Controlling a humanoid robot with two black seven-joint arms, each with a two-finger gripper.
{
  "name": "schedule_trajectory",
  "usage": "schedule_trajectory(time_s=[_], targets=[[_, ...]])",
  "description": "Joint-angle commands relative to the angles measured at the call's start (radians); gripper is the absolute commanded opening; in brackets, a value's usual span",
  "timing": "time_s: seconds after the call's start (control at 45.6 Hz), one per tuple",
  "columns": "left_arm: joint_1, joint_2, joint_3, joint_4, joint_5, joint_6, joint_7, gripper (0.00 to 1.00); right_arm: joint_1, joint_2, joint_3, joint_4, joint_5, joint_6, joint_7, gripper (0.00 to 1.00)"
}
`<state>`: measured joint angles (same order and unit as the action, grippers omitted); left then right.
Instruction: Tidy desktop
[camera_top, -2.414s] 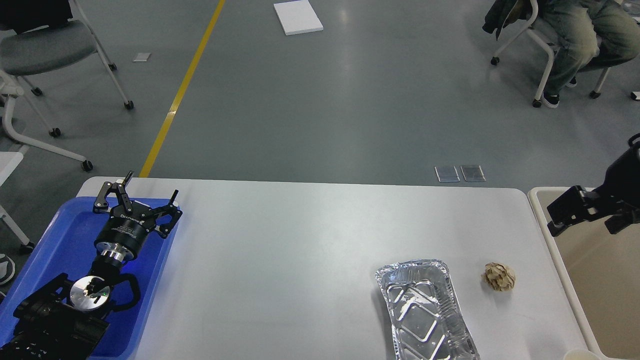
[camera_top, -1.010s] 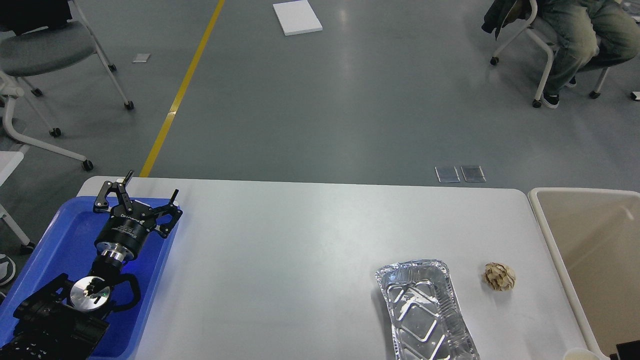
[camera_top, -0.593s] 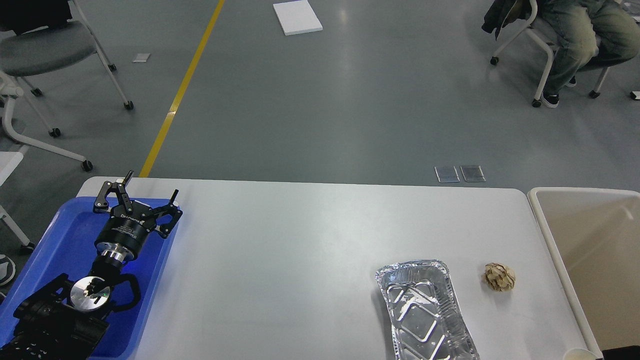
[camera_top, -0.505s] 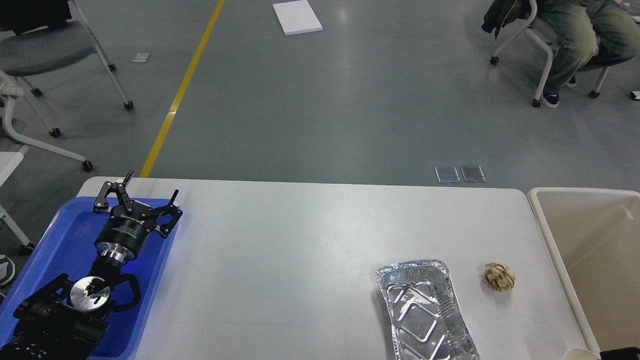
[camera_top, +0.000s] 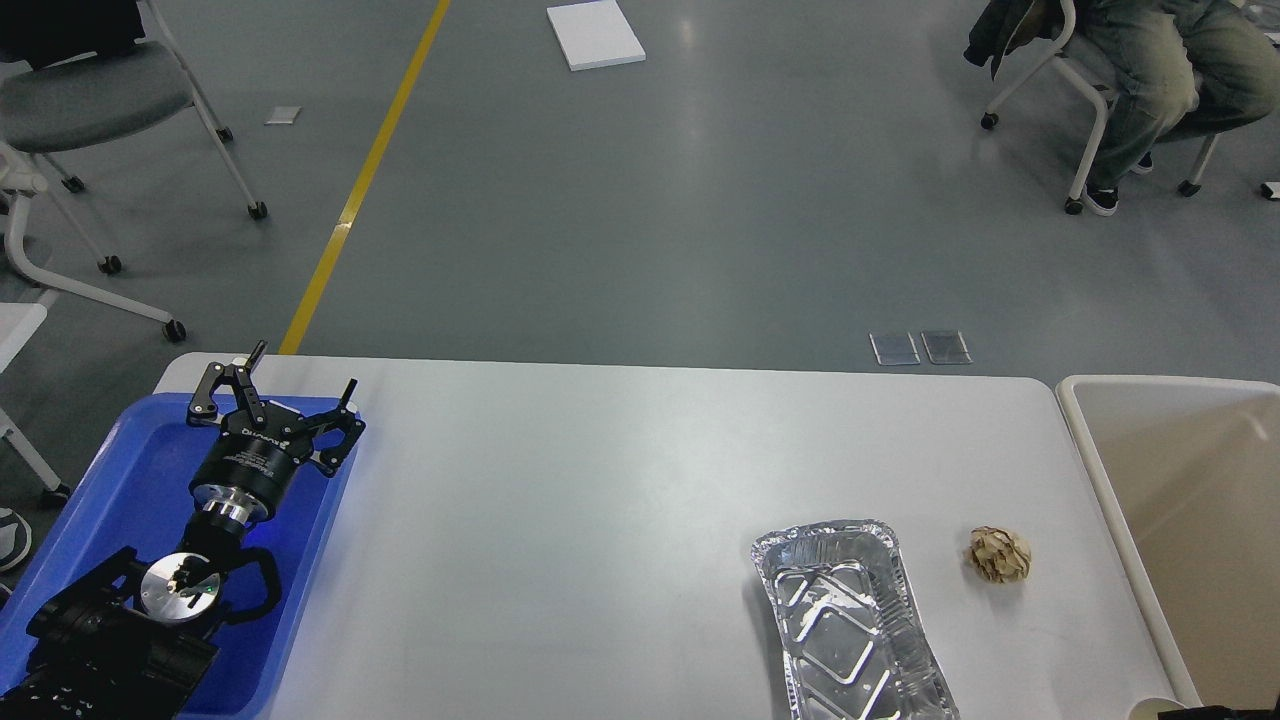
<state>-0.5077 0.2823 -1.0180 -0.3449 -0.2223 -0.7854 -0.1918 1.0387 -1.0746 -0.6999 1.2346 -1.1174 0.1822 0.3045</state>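
Observation:
The white-grey desktop (camera_top: 600, 500) fills the lower half of the head view. A silver foil tray (camera_top: 848, 622) lies empty at its front right. A crumpled brown paper ball (camera_top: 998, 555) lies just right of the foil tray. My left gripper (camera_top: 298, 386) is open and empty, held over the far end of the blue plastic tray (camera_top: 120, 480) at the left. My right gripper is out of view; only a dark sliver shows at the bottom right corner.
A beige bin (camera_top: 1190, 520) stands against the desktop's right edge. The rim of a small pale cup (camera_top: 1150, 708) shows at the bottom right. Chairs (camera_top: 90, 100) and a seated person (camera_top: 1150, 70) are on the floor beyond the desk.
My right arm, which hung over the beige bin 2.4 s ago, has pulled down and out of view. The left arm and the things on the desktop have not moved.

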Motion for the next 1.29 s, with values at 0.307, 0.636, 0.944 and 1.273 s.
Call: schedule_trajectory(time_s=[0.307,0.636,0.944,1.273], targets=[[0.000,0.000,-0.001,0.000,0.000,0.000,0.002,1.00,-0.069,0.024,0.039,-0.023,-0.110,-0.044,0.015,0.00],[0.000,0.000,-0.001,0.000,0.001,0.000,0.002,1.00,-0.054,-0.004,0.034,-0.024,-0.124,-0.033,0.013,0.00],[0.000,0.000,0.001,0.000,0.001,0.000,0.002,1.00,-0.011,-0.076,0.034,0.034,-0.122,-0.020,0.015,0.00],[0.000,0.000,0.001,0.000,0.001,0.000,0.003,1.00,0.380,-0.223,0.034,0.212,-0.125,0.307,0.013,0.00]])
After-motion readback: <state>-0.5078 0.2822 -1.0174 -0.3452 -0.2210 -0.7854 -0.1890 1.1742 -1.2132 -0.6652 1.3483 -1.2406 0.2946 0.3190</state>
